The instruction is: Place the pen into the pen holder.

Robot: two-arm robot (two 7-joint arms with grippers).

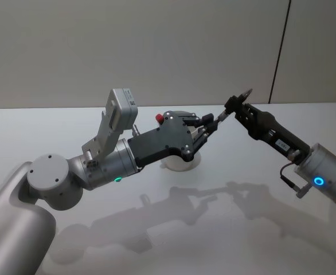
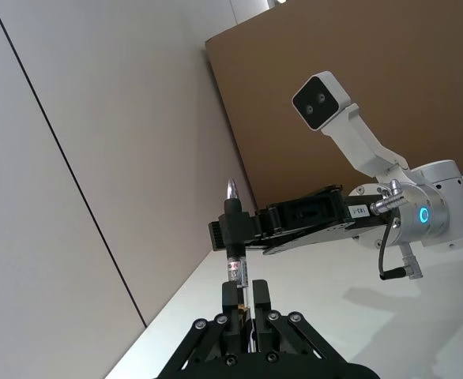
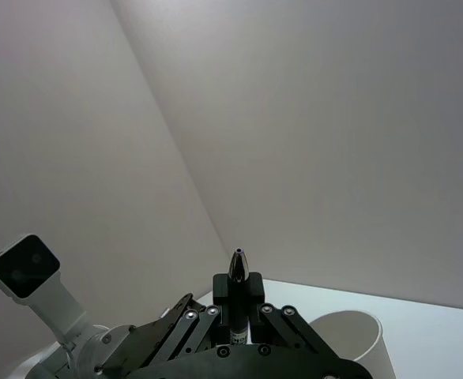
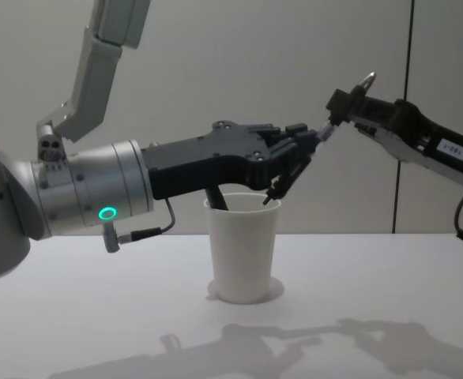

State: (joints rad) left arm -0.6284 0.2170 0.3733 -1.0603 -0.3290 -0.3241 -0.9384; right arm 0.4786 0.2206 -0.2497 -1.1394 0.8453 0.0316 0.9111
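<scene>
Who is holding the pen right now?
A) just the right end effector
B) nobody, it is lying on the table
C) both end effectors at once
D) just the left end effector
C: the pen hangs in the air to the right of the white cup, higher than its rim, with the left end effector gripping its lower end and the right end effector clamped near its tip.
</scene>
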